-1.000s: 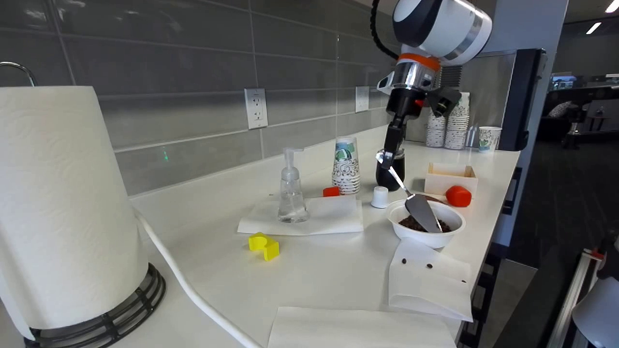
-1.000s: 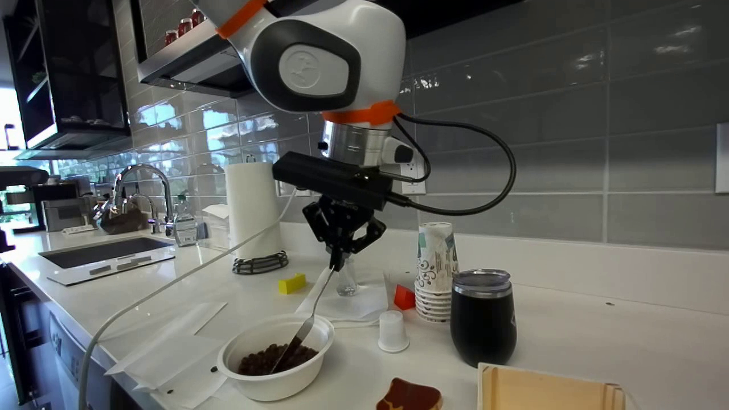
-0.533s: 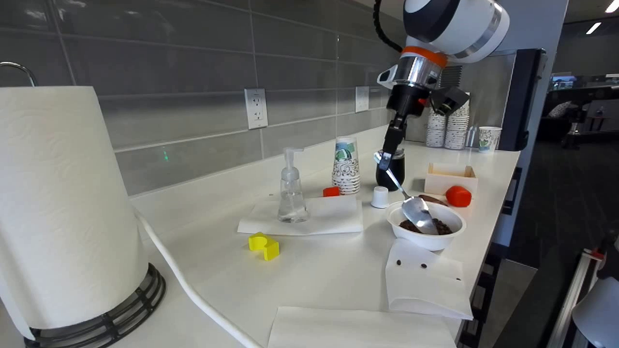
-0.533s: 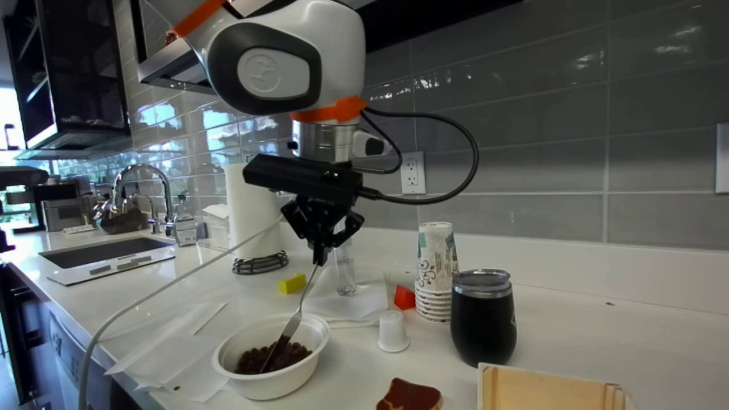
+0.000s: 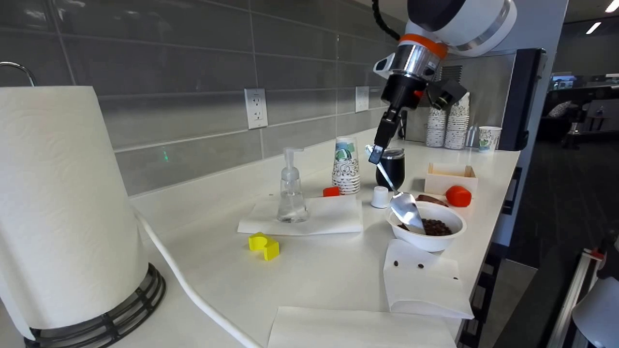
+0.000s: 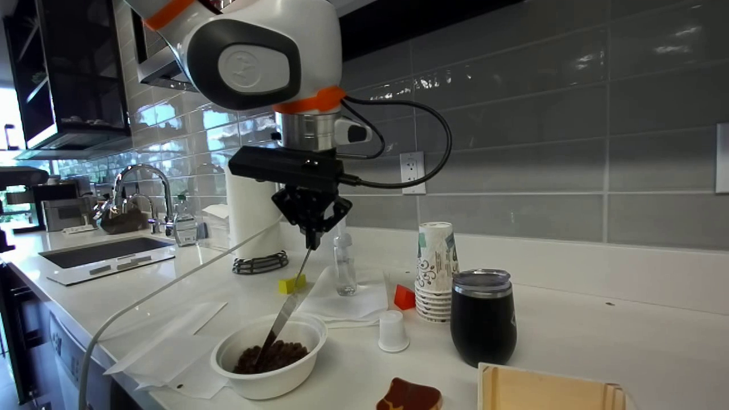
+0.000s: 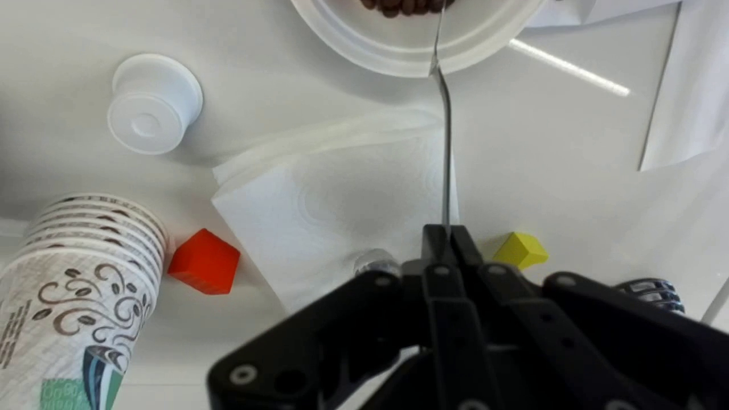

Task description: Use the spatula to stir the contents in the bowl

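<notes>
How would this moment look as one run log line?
gripper: shut on spatula; spatula: tilted, tip in contents; contents: in bowl; dark bits: on paper

Your silver metal spatula (image 5: 405, 208), slender-handled with a broad flat head, leans at a slant, its tip down among the dark brown, bean-like contents (image 6: 289, 354). You see these lying loose in the round, shallow white bowl (image 6: 273, 388), upright on the white counter (image 5: 314, 275).

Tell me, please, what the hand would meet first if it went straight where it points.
Probably the napkin below, or the counter beside it; depth is unclear. The spatula in the hand reaches into the bowl.
</notes>
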Available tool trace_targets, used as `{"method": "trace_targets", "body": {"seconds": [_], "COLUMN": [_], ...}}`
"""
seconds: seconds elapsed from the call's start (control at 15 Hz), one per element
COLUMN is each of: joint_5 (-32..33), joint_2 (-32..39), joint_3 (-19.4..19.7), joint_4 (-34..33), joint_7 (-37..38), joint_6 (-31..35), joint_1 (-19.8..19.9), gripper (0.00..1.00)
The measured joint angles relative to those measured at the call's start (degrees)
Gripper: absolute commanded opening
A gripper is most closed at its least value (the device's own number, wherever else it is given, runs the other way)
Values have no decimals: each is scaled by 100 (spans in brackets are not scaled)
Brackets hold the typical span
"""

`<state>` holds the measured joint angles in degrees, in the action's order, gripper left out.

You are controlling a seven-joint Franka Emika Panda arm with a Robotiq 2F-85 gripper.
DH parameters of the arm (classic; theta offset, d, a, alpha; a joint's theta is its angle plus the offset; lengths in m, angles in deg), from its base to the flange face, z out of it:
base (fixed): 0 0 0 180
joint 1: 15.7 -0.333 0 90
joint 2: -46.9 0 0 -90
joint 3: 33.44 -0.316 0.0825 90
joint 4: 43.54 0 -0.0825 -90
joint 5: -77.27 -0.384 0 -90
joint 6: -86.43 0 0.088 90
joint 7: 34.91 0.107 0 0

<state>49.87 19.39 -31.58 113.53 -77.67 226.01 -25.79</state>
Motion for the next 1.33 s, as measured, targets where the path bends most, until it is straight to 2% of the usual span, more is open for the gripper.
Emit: {"method": "trace_targets", "body": {"seconds": [0.4, 0.73, 1.07, 1.33], "joint_5": [38, 222, 678, 689], "joint_2": [-15, 130, 161, 152], "joint_3": [-69, -761, -1455, -1578], "joint_4": [6, 8, 9, 10], "joint_7": [520, 936, 1094, 860], "joint_6": [961, 1671, 1723, 1343], "joint_1": [-89, 492, 1239, 1280], "gripper": [1, 1, 1, 1]}}
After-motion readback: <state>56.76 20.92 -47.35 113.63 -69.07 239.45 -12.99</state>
